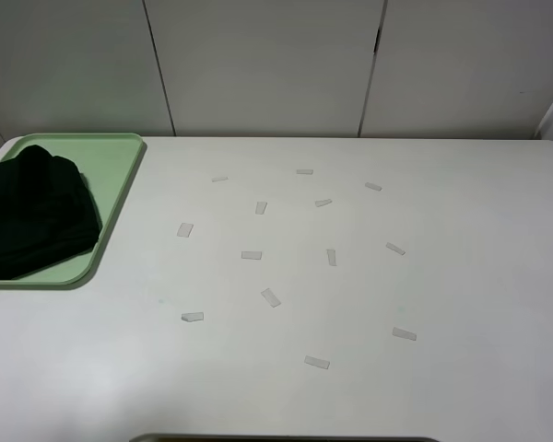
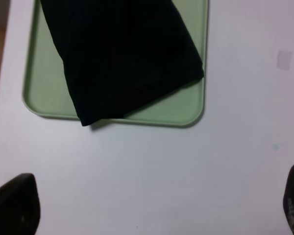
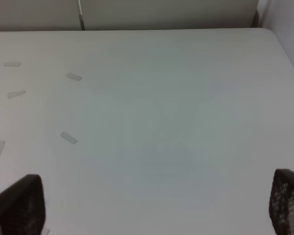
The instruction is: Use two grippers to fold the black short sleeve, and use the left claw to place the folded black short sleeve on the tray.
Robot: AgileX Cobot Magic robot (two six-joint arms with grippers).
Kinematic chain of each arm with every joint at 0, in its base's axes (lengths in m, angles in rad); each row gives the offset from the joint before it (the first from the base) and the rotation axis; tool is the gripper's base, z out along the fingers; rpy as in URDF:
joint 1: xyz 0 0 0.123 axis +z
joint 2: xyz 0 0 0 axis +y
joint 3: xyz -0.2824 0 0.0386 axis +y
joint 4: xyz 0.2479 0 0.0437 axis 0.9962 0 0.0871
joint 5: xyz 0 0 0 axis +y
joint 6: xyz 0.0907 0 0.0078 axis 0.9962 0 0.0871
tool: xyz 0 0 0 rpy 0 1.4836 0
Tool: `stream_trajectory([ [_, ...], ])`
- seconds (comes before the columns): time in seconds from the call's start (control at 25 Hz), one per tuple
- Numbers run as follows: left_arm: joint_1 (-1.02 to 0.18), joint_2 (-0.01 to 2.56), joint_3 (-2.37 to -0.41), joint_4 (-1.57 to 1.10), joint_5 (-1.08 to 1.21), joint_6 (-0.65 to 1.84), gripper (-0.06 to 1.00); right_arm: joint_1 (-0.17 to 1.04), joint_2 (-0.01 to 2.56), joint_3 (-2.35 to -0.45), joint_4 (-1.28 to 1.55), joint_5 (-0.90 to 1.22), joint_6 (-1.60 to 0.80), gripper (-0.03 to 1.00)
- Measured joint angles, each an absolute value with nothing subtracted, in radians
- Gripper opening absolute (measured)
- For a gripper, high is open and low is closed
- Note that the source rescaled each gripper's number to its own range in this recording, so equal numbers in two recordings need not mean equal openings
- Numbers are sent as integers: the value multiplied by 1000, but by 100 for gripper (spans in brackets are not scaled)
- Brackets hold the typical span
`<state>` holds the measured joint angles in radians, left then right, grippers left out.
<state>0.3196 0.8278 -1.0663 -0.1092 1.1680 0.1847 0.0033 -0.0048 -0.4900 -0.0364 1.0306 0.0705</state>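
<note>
No readable text anywhere (shirt point(image 1: 37, 216) lettering hidden in folds).

The folded short sleeve point(image 1: 35, 212) lies in the tray point(image 1: 120, 175), at the far left corner of the table point(image 1: 461, 387). Tape pieces point(image 1: 251, 255) lie scattered over the table's middle, right of the tray.

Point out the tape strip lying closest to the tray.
The tape strip just right of the tray, level with its middle; every other strip lies farther right or nearer the table's front edge.
</note>
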Motion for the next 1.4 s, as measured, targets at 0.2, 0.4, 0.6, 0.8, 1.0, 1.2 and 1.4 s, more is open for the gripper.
stream_trajectory([
  [0.2,320,636,-986,-109,1167,187,100,3,-5,-490,-36,1031,71,100],
  [0.4,314,472,-892,-109,1167,190,100,3,-5,-490,-36,1031,71,100],
  [0.6,195,320,-792,-111,1166,191,100,3,-5,-490,-36,1031,71,100],
  [0.8,77,178,-673,-74,1138,191,100,3,-5,-490,-36,1031,71,100],
  [1.0,3,58,-556,-63,1053,152,100,3,-5,-490,-36,1031,71,100],
  [1.2,-16,-3,-497,-62,1060,127,100,3,-5,-490,-36,1031,71,100],
  [1.4,-16,-3,-496,-62,1060,124,100,3,-5,-490,-36,1031,71,100],
])
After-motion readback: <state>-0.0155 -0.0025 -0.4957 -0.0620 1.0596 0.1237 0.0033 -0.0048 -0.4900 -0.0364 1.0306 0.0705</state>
